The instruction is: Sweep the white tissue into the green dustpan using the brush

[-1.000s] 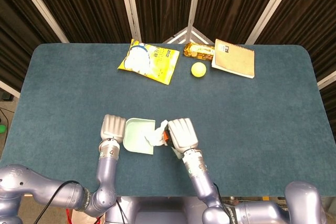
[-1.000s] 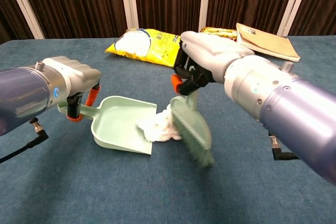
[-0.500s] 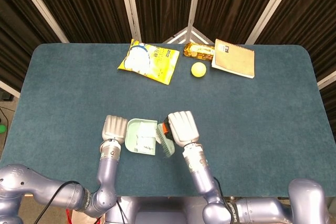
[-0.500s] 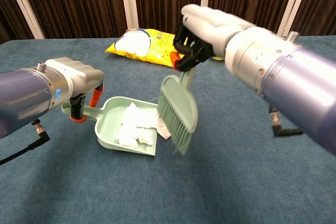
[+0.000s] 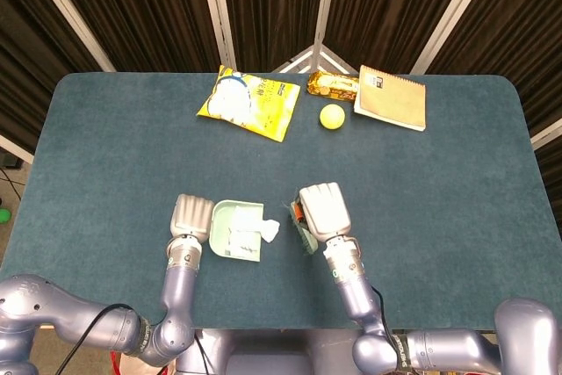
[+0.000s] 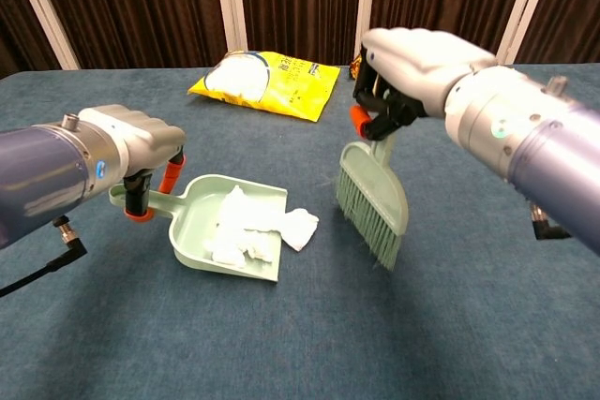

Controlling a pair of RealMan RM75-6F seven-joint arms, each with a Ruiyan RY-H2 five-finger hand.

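Blue table: right hand grips brush upright, bristles down; left hand holds dustpan.

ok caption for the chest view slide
Left hand holds green dustpan with tissue mostly inside; right hand holds brush.

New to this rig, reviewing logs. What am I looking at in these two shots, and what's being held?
It is a two-armed robot with human-like hands at a blue table. One camera looks down from its head, the other looks forward from its chest.

The left hand holds the handle of a green dustpan resting on the table. The right hand holds a green brush lifted to the right of the pan, bristles clear of it.

White tissue lies mostly in the pan, with one corner hanging over its open edge.

At the far edge sit a yellow bag, a yellow ball, a notebook and a small snack pack.
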